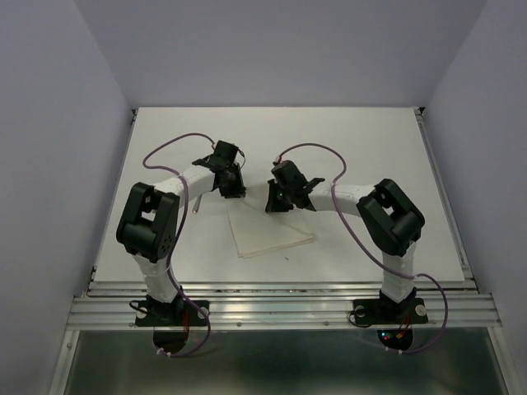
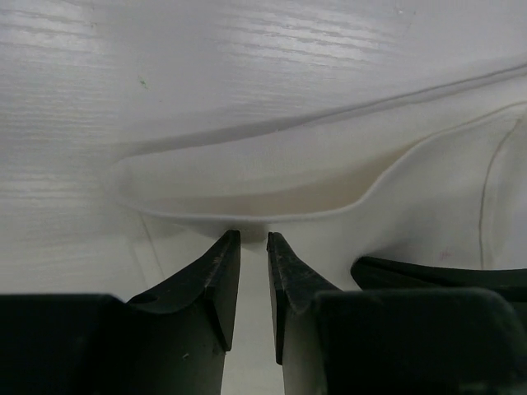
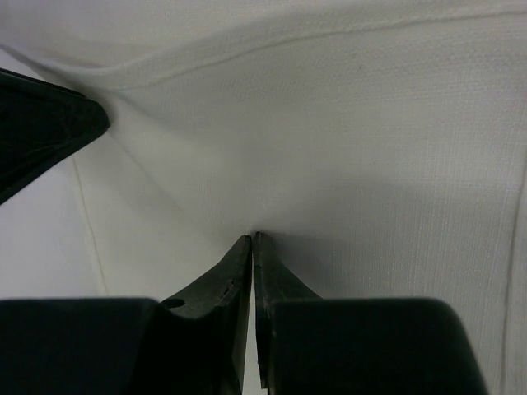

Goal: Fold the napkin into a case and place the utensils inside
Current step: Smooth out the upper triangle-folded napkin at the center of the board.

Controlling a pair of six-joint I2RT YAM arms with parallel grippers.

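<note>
The white napkin (image 1: 270, 233) lies partly folded on the white table between the two arms, its far edge lifted. My right gripper (image 1: 278, 202) is shut on that raised cloth, which tents up to the fingertips (image 3: 252, 240). My left gripper (image 1: 232, 189) stands just to its left. Its fingers (image 2: 222, 263) are a narrow gap apart, with the tips against the napkin's curled fold (image 2: 247, 185). Nothing is clamped between them. The napkin (image 3: 370, 140) fills the right wrist view. A utensil's handle shows on the table under my left arm.
The white tabletop (image 1: 370, 148) is bounded by a metal rail (image 1: 280, 306) at the near edge and pale walls at the sides. The other gripper's dark finger shows in each wrist view (image 2: 445, 276) (image 3: 41, 123).
</note>
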